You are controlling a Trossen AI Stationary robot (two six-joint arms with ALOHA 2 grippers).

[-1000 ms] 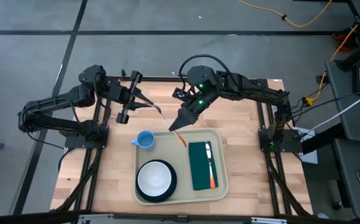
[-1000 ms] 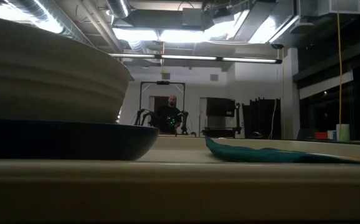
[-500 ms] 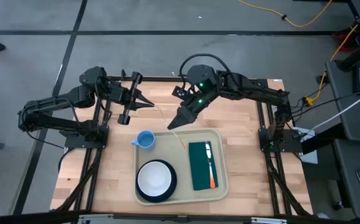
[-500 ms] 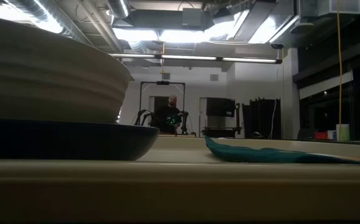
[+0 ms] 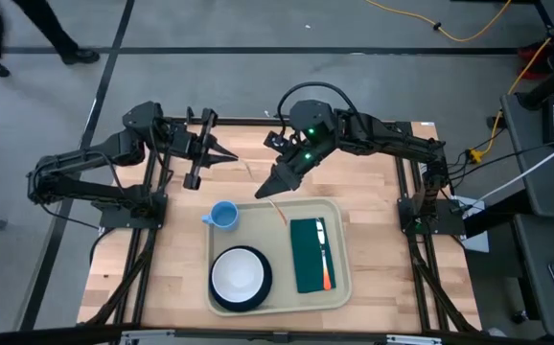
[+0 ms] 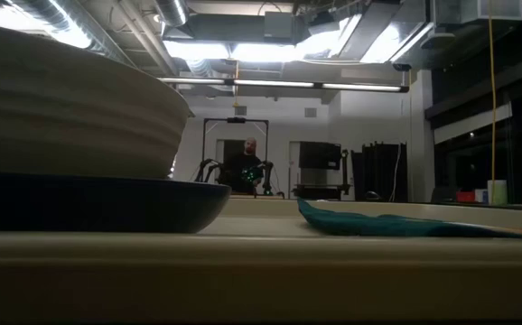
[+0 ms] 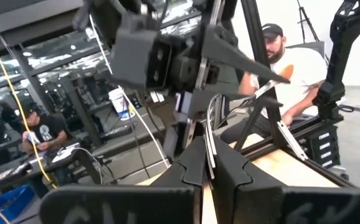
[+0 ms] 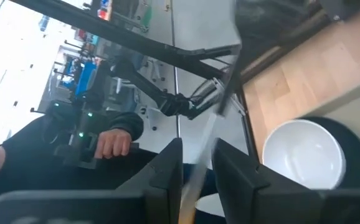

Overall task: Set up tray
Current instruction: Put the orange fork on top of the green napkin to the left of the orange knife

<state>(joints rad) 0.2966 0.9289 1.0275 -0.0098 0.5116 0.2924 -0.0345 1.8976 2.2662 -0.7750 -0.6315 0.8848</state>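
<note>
The wooden tabletop (image 5: 176, 268) carries one tray (image 5: 282, 273), beige and rectangular. It lies near-centre, slightly to the right, with its near rim close to the tabletop's near edge. A broad strip of bare wood runs left of the tray and a narrower one runs right of it.

Two dark arms reach in over the far part of the tabletop. The right gripper (image 5: 265, 192) hangs just over the tray's far rim, angled down and to the left. A thin pale utensil (image 5: 279, 213) with an orange end runs from the left gripper past the right one, in the air. Whether the right gripper pinches it or has let go, I cannot tell. The left gripper (image 5: 227, 157) is over the far-left part of the tabletop, pressed together on that utensil and pointing right. It is apart from the right gripper, with open wood between them.

On the tray's left half sits one dark round plate (image 5: 214, 287) with one white bowl (image 5: 239, 274) in it. On the right half lies one dark green napkin (image 5: 306, 259), lengthwise, with a second pale, orange-ended utensil (image 5: 324, 254) along its right side. A bare lane of tray separates the plate and the napkin.

One blue cup (image 5: 223, 215) stands on the tray, in its far-left corner and below the gap between the grippers.

Beyond the tabletop, one person (image 6: 247, 162) sits at the far end of the room.
</note>
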